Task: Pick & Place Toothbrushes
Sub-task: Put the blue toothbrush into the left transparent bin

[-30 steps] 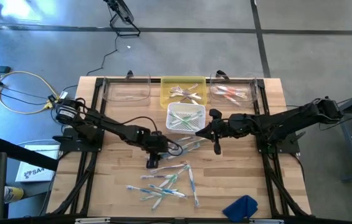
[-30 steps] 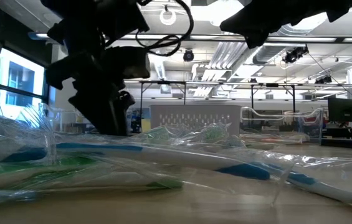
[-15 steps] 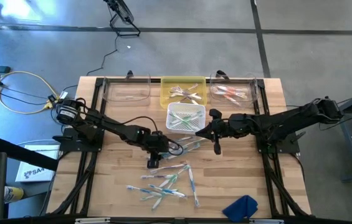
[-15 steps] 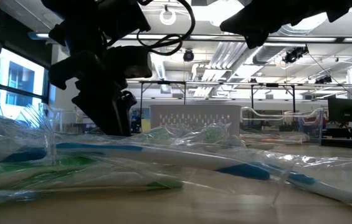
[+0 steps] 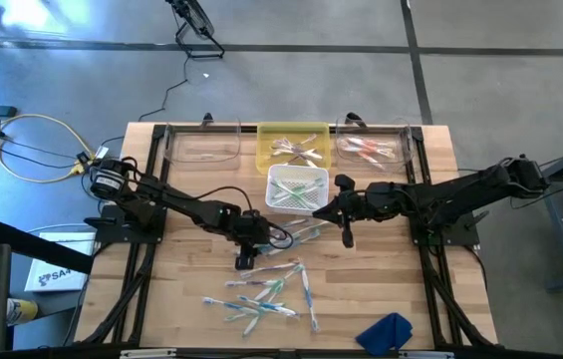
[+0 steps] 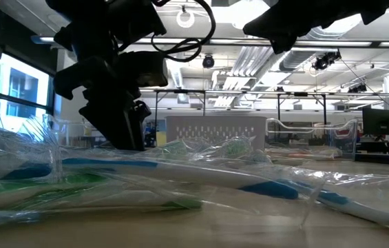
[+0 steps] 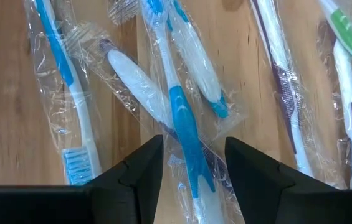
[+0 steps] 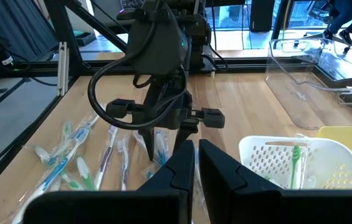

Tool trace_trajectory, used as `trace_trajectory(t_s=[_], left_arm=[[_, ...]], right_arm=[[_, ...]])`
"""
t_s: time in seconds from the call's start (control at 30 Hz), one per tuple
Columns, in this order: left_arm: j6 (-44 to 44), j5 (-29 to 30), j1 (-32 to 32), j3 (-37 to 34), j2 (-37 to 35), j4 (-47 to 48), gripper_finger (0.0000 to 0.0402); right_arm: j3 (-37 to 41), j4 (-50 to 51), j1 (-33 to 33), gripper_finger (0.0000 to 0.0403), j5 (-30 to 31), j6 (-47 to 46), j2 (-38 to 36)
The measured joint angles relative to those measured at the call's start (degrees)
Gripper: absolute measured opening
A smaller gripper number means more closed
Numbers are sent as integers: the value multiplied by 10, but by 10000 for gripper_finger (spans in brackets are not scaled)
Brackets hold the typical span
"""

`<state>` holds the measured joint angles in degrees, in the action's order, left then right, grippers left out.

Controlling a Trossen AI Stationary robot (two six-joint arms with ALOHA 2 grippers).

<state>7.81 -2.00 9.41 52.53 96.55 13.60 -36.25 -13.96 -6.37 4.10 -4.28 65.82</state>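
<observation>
High view: about a dozen wrapped toothbrushes lie scattered on the table's near half, mostly pointing across it, with more sorted into the white basket, yellow tray and one of two clear trays. Left gripper hovers low with its fingers apart, straddling a blue-handled toothbrush that runs lengthwise between them, neighbours crowding both sides. Right gripper waits pinched together beside the basket; a blue cloth lies at the near edge.
</observation>
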Motion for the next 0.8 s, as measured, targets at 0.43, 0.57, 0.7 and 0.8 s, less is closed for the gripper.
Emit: trace_trajectory(t_s=[0.43,0.57,0.7,0.8], left_arm=[[0,0,0,0,0,-1,129],[0,0,0,0,0,-1,98],[0,0,0,0,0,-2,74],[0,0,0,0,0,-2,63]], right_arm=[[0,0,0,16,0,0,0],[0,0,0,16,0,0,0],[0,0,0,16,0,0,0],[0,0,0,16,0,0,0]])
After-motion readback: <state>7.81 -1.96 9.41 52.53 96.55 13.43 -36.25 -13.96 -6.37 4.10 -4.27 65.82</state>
